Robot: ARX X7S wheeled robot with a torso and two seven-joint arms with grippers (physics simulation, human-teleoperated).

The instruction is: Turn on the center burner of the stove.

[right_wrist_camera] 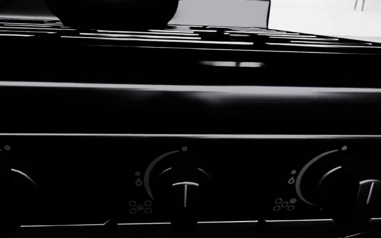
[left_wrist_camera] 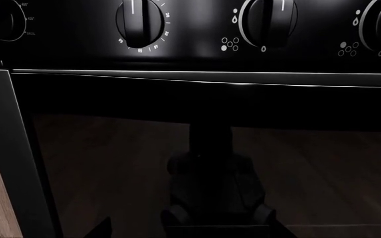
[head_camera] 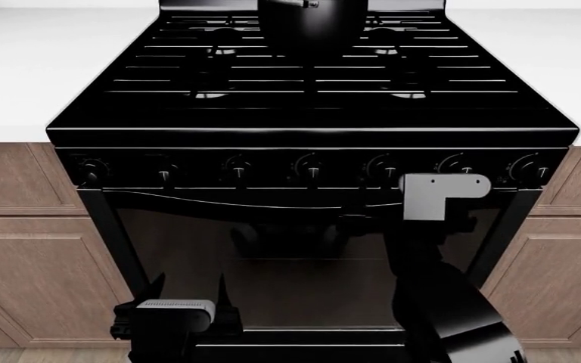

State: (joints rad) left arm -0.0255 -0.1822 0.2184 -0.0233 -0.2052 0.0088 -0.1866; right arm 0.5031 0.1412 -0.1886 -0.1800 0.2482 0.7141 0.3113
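The glossy black stove (head_camera: 311, 132) fills the head view, with slatted grates (head_camera: 311, 76) and a row of seven knobs. The knob just right of the middle one also shows in the right wrist view (right_wrist_camera: 184, 187); its white mark points down, and its dot symbol has the centre dot filled. My right gripper (head_camera: 357, 221) is just below the knob row, in front of the oven door, a little right of the middle knob. Its light grey upper plate and dark body show. My left gripper (head_camera: 184, 301) hangs low before the oven door (left_wrist_camera: 177, 163), open and empty (left_wrist_camera: 194, 232).
A dark pot (head_camera: 309, 23) stands on the back centre of the grates. The oven door handle (head_camera: 270, 203) runs below the knobs. White countertops (head_camera: 28, 68) and brown wood cabinets (head_camera: 28, 249) flank the stove. The left wrist view shows a timer knob (left_wrist_camera: 139, 22) and two burner knobs.
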